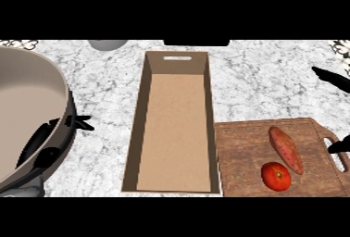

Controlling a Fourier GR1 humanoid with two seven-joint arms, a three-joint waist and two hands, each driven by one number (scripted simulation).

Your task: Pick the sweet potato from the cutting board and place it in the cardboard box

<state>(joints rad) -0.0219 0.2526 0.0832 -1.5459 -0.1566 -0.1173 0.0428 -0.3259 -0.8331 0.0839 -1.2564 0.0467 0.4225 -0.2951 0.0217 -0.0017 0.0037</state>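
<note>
While one sweet potato (285, 149) lies beside one tomato (276, 176), one cardboard box (176, 125) stands alongside.

Even, bright light falls from above on the pale marbled surface (259, 78), with only a soft shadow along the cardboard box's (174, 125) inner left wall, no glare, and a bowed stretch toward the left edge.
</note>
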